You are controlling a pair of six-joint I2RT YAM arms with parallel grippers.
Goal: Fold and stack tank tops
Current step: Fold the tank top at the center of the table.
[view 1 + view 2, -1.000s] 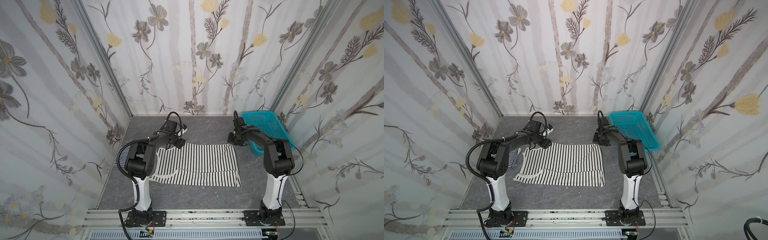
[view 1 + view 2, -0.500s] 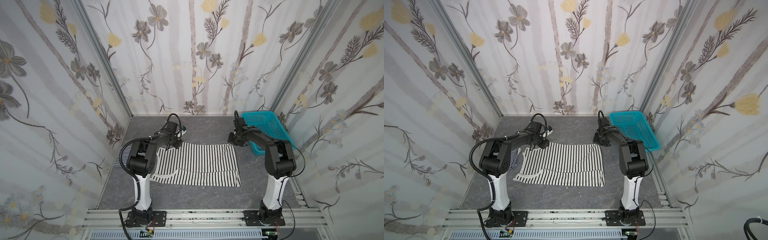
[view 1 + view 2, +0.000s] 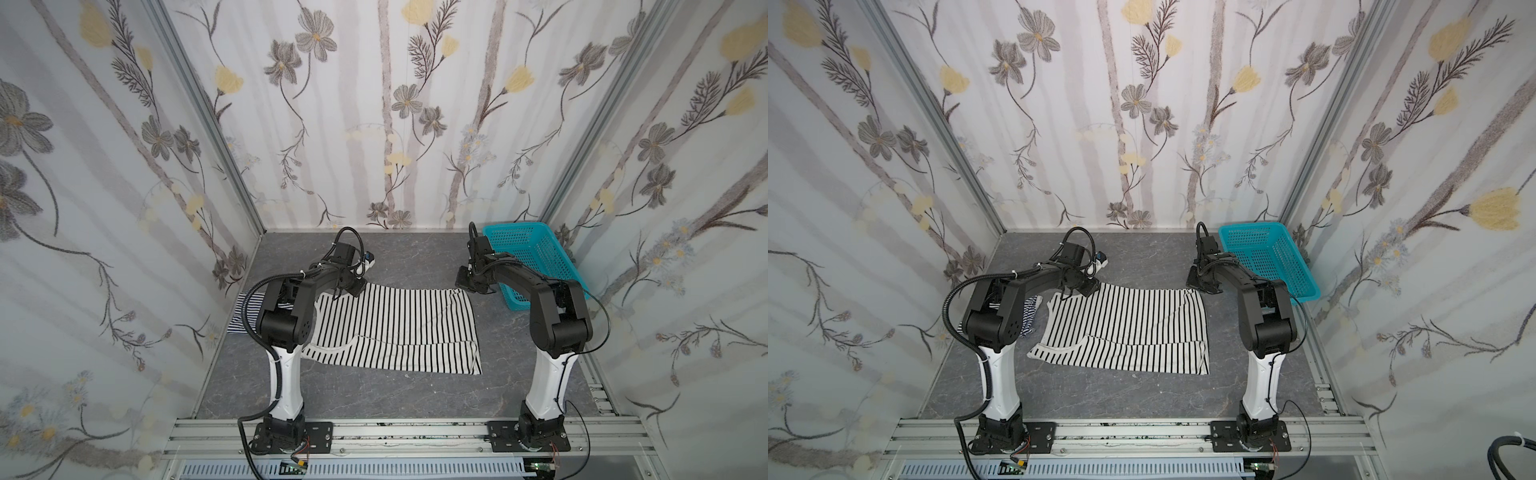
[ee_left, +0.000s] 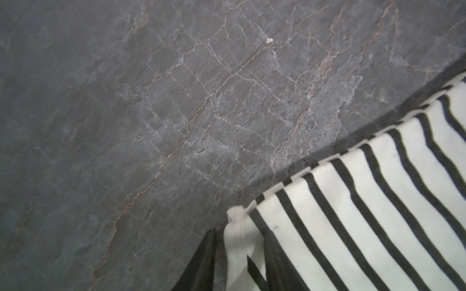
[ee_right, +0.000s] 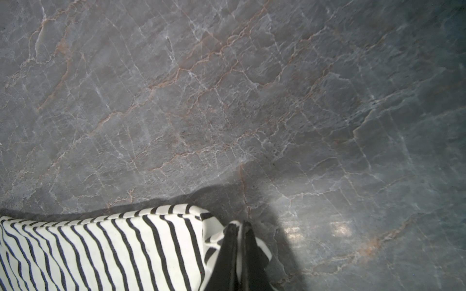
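Middle stage, by the look of it. Wide-striped tank top lies spread on the middle of the table, straps to the left, hem to the right. A strip along its near edge looks already turned over; the rest is unfolded. Fine-striped tank top sits folded small at the left edge, partly hidden behind the left arm. Nothing stacked yet. Left gripper is at the far-left corner of the wide-striped tank top, jaws a little apart and straddling the white strap; a sliver of table shows beside one finger, so no firm pinch judged. Right gripper is at the far-right corner, jaws pressed together on the hem corner. Probable step: taking both far corners to carry the far edge toward the near side. Left to do: that fold, any further folds, then stacking. Turquoise basket stands far right, apart from both tops
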